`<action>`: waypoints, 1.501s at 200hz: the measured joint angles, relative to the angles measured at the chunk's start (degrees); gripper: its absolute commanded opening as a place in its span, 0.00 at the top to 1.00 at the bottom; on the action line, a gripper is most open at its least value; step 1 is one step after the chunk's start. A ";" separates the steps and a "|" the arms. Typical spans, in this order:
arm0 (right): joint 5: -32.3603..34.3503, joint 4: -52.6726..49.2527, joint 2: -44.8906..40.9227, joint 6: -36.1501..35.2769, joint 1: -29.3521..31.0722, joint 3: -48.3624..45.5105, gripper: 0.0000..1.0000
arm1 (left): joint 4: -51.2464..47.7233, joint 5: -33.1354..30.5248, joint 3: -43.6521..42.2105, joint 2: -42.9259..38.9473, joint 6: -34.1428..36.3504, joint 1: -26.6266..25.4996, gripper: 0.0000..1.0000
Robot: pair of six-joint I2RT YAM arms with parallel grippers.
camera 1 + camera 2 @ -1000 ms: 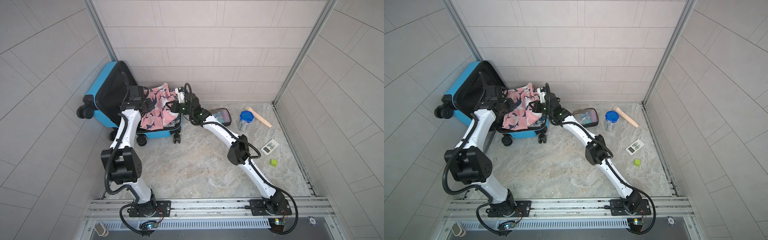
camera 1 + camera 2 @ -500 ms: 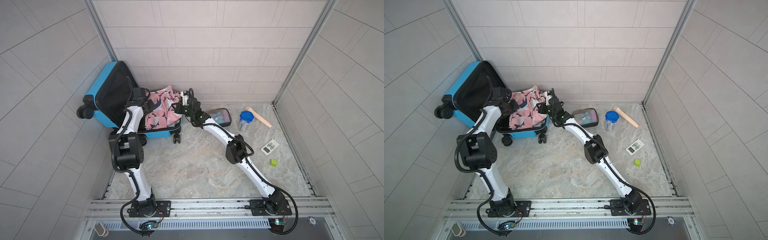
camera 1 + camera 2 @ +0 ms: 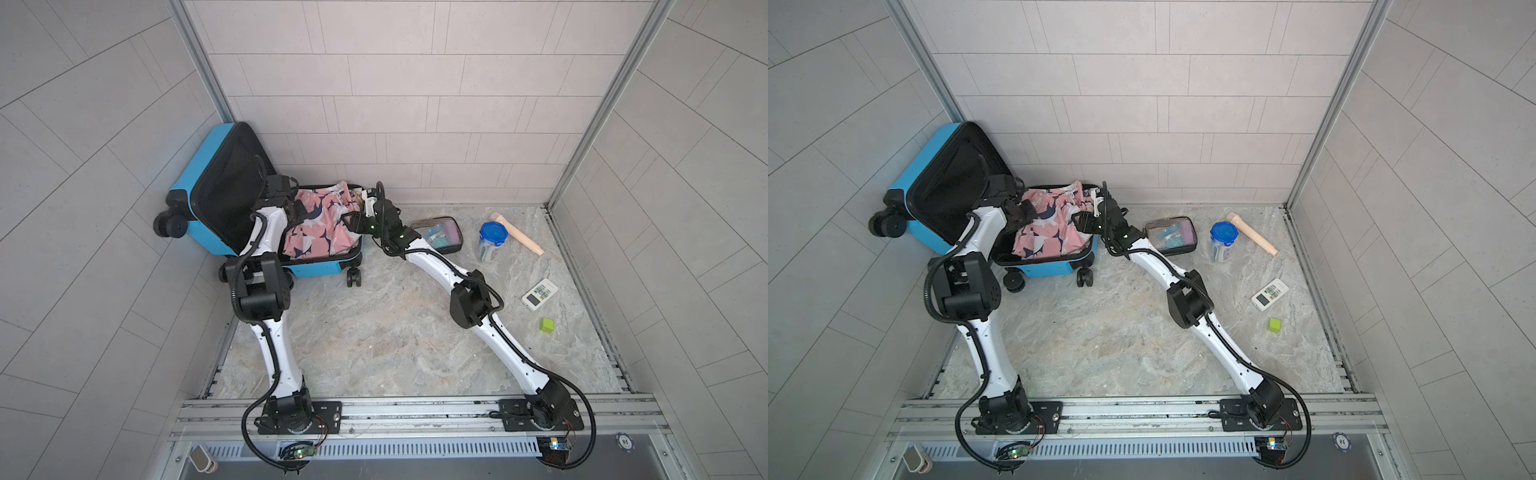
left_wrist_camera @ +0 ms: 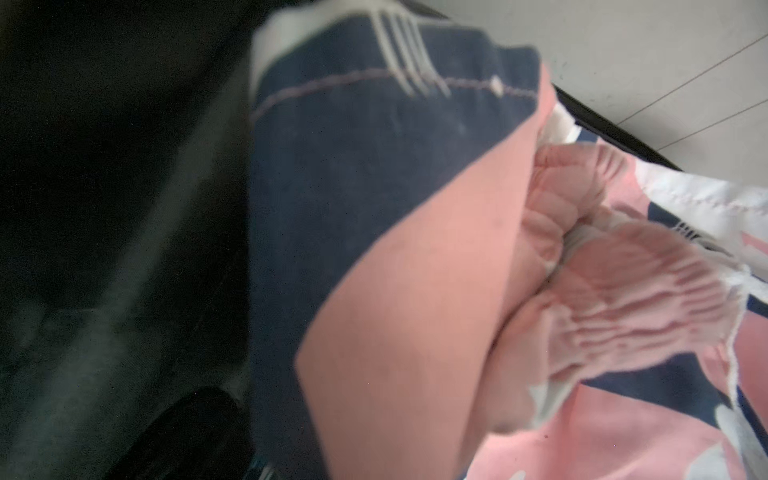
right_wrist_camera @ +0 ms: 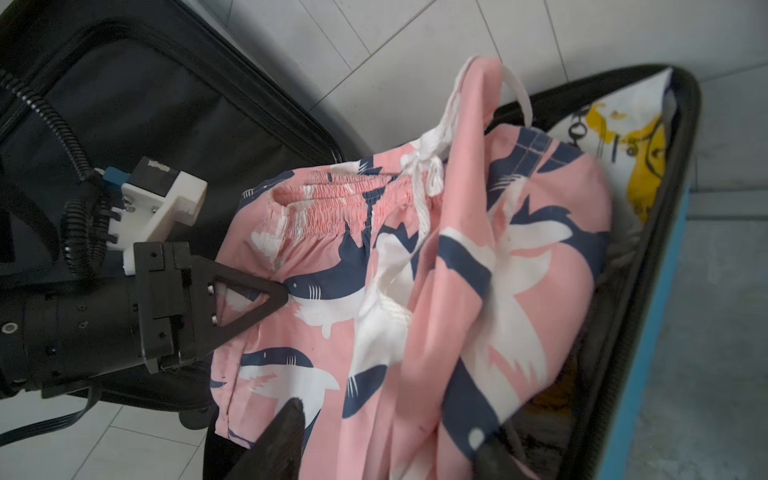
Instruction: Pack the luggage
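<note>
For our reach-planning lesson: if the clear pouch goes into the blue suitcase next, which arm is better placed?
Right, probably: the right end effector sits at the suitcase edge nearest the pouch; the left end effector is beyond the shorts.

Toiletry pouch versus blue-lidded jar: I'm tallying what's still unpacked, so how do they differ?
The toiletry pouch lies flat; the blue-lidded jar stands upright. The pouch is rectangular with black trim; the jar is round with a blue lid. Both are clear and sit on the floor outside the luggage.
</note>
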 measured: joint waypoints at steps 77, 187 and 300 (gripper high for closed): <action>1.05 -17.29 -11.80 -9.94 0.00 0.00 0.21 | -6.88 -7.52 6.45 0.74 -0.33 0.33 0.39; 8.28 -41.09 -44.33 -23.45 -5.81 -22.58 0.20 | 1.84 8.74 -13.62 -18.10 -7.80 -7.28 0.56; 10.88 -30.95 -80.94 -24.46 -17.11 -70.60 0.16 | 8.48 16.83 -14.01 2.60 -14.58 -13.31 0.65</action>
